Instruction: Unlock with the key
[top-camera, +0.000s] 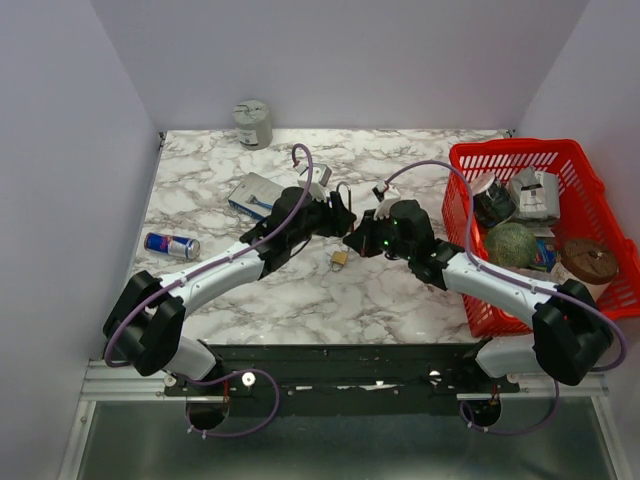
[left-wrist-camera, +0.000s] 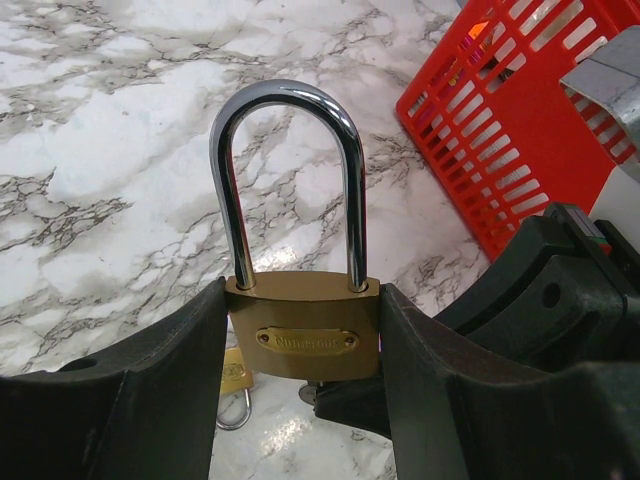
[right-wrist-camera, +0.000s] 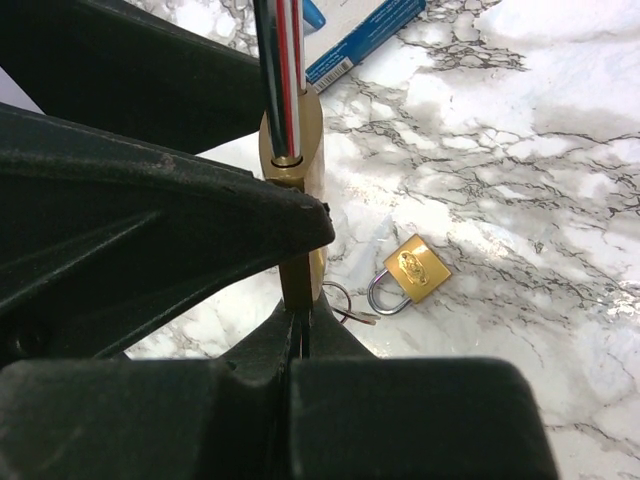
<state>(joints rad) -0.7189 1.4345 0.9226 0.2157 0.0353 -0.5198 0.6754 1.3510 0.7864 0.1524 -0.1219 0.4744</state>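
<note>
A brass padlock (left-wrist-camera: 305, 335) with a tall steel shackle (left-wrist-camera: 290, 100) stands upright between my left gripper's (left-wrist-camera: 303, 300) two black fingers, which are shut on its sides above the table. My right gripper (right-wrist-camera: 303, 305) is shut just beneath the lock's underside, with a sliver of the silver key (left-wrist-camera: 309, 393) showing at its tip against the lock's bottom. From the right wrist view the padlock (right-wrist-camera: 310, 125) is seen edge on. In the top view the left gripper (top-camera: 340, 218) and right gripper (top-camera: 358, 243) meet at the table's middle.
A second, smaller brass padlock (right-wrist-camera: 415, 270) lies on the marble below the grippers, and a key ring (right-wrist-camera: 345, 298) hangs from my right gripper. A red basket (top-camera: 575, 160) of items sits at the right. A blue box (top-camera: 255, 193), a blue can (top-camera: 172, 245) and a grey tin (top-camera: 253, 123) stand at the left and back.
</note>
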